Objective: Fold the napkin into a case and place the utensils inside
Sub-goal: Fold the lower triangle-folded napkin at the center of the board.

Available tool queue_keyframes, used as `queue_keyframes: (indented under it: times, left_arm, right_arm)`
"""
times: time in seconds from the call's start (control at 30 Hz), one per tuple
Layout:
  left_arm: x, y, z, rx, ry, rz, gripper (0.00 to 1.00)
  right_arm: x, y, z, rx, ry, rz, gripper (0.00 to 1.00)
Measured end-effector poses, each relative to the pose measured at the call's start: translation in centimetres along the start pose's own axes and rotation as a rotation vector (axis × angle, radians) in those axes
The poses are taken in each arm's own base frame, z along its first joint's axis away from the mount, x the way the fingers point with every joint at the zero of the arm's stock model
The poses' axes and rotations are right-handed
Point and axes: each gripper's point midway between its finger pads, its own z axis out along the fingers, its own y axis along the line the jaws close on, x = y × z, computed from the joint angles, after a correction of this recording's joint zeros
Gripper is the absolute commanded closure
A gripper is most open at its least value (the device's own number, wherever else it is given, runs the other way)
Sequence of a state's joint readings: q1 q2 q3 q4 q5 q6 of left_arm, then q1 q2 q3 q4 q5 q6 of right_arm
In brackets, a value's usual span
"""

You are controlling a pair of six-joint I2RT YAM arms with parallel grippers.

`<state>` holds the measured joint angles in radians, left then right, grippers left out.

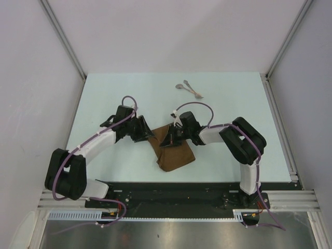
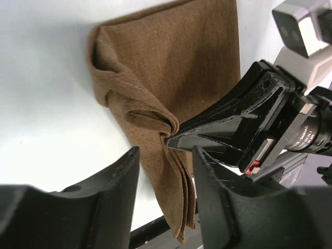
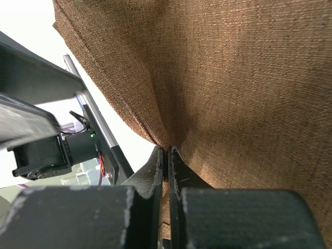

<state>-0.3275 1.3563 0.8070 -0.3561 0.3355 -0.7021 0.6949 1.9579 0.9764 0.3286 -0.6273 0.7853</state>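
Note:
The brown napkin [image 1: 174,154] lies folded in several layers on the table between my arms. It also shows in the left wrist view [image 2: 171,62] and fills the right wrist view [image 3: 233,78]. My right gripper [image 1: 165,141] is shut on a bunched fold of the napkin, seen pinched in its own view [image 3: 167,150] and in the left wrist view [image 2: 169,140]. My left gripper [image 1: 150,136] is open, its fingers on either side of the napkin's layered edge [image 2: 179,197] without closing on it. The two silvery utensils [image 1: 190,89] lie crossed at the far side of the table, away from both grippers.
The pale table [image 1: 114,98] is bounded by grey walls at left, right and back. The black mounting rail [image 1: 176,193] runs along the near edge just below the napkin, whose corner hangs near it [image 2: 150,231].

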Motion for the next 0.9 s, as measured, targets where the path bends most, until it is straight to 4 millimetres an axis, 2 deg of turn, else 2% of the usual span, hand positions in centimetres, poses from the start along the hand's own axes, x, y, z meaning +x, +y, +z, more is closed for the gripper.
queue_keyframes:
  times: [0.13, 0.17, 0.37, 0.6, 0.73, 0.9]
  left_arm:
    - [0.7, -0.8, 1.2, 0.001, 0.036, -0.001, 0.67]
    - [0.8, -0.9, 1.4, 0.001, 0.041, -0.002, 0.73]
    - [0.8, -1.2, 2.4, 0.004, 0.047, -0.011, 0.83]
    - [1.2, -0.9, 4.0, -0.003, 0.069, -0.006, 0.87]
    - [1.6, -0.3, 5.2, -0.026, 0.098, -0.013, 0.88]
    - [1.5, -0.3, 6.5, -0.039, 0.115, -0.012, 0.89]
  right_arm:
    - [-0.1, -0.4, -0.3, -0.001, -0.002, 0.009, 1.00]
    - [-0.2, -0.6, -0.4, 0.002, -0.003, 0.012, 1.00]
    - [-0.2, -1.6, -1.0, 0.015, -0.008, 0.031, 1.00]
    - [-0.2, -1.9, -1.2, 0.013, -0.010, 0.031, 1.00]
    - [-0.3, -1.8, -1.2, 0.008, -0.011, 0.025, 0.95]
    - [-0.3, -1.9, -1.3, 0.010, -0.010, 0.018, 0.77]
